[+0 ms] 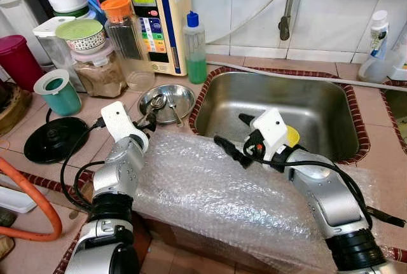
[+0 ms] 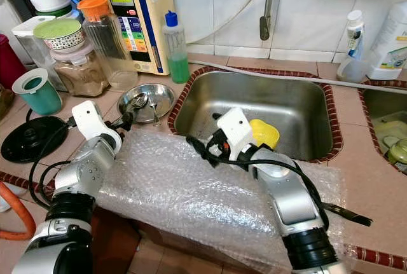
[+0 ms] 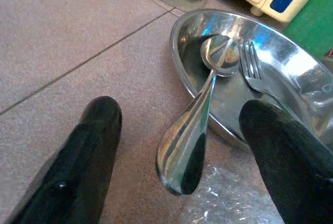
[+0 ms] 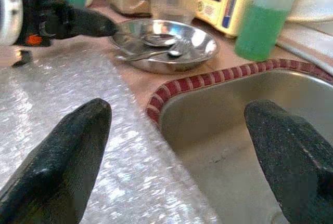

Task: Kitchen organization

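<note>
A round steel plate (image 1: 185, 91) sits on the tiled counter left of the sink (image 1: 318, 105), with a spoon (image 3: 208, 94) and a fork (image 3: 253, 71) in it. The spoon's handle sticks out over the plate's rim. My left gripper (image 3: 182, 117) is open, its fingers on either side of that handle and not touching it; it is also seen from above (image 1: 147, 119). My right gripper (image 1: 233, 131) is open above the sink's near left corner, over a sheet of bubble wrap (image 1: 210, 191). A yellow object (image 2: 264, 133) lies in the sink behind it.
Behind the plate stand a green soap bottle (image 1: 195, 48), a cream appliance (image 1: 156, 20), an orange-lidded jar (image 1: 124, 32) and other jars. A teal cup (image 1: 57, 91) and a black round base (image 1: 56, 137) are at the left. An orange hose (image 1: 32, 198) curves near the counter's edge.
</note>
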Motion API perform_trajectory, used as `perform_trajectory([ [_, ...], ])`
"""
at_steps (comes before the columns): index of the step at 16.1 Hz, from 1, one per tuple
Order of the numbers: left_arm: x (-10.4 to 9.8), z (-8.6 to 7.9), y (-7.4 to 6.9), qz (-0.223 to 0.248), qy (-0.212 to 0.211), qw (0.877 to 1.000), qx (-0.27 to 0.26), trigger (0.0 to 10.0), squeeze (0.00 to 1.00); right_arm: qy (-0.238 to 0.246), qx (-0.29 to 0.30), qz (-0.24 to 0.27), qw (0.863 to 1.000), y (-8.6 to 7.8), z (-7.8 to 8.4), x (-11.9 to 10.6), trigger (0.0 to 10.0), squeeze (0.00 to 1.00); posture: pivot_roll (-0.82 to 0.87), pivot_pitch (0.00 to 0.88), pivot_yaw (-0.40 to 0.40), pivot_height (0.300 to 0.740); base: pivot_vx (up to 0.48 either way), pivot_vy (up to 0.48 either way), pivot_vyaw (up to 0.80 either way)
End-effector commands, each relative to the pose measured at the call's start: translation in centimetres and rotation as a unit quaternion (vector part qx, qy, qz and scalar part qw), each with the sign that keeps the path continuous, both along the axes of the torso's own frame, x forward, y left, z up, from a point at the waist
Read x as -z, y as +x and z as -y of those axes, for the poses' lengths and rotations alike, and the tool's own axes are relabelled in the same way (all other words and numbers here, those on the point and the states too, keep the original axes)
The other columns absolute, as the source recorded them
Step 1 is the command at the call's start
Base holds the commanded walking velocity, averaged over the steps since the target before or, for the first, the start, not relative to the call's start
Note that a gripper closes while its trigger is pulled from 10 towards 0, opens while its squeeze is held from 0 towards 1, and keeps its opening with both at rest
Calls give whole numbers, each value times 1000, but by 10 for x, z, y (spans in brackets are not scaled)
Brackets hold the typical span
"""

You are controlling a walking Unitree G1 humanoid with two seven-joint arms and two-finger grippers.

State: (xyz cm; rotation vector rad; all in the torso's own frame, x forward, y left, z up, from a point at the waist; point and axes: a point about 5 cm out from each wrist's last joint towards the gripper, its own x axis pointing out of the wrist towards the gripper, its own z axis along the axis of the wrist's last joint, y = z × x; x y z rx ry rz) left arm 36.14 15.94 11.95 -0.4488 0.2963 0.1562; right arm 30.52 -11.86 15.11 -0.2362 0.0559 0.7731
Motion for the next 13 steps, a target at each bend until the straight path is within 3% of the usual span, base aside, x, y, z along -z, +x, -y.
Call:
perform_trajectory([
  [1, -4, -3, 3, 4, -3, 1000, 0, 0, 0, 8, -21, 3, 1000, -4, -7, -5, 10000, 0, 16, 0, 133, 740, 0, 0, 0],
  [5, -5, -3, 5, 5, -19, 1000, -3, 0, 0, 32, -42, -6, 999, -9, -11, -6, 10000, 0, 20, 0, 132, 740, 0, 0, 0],
  [13, -7, -4, 7, 7, -30, 1000, -2, 0, 0, 35, -50, -10, 998, -10, -15, -6, 10000, 0, 23, 0, 140, 740, 0, 0, 0],
])
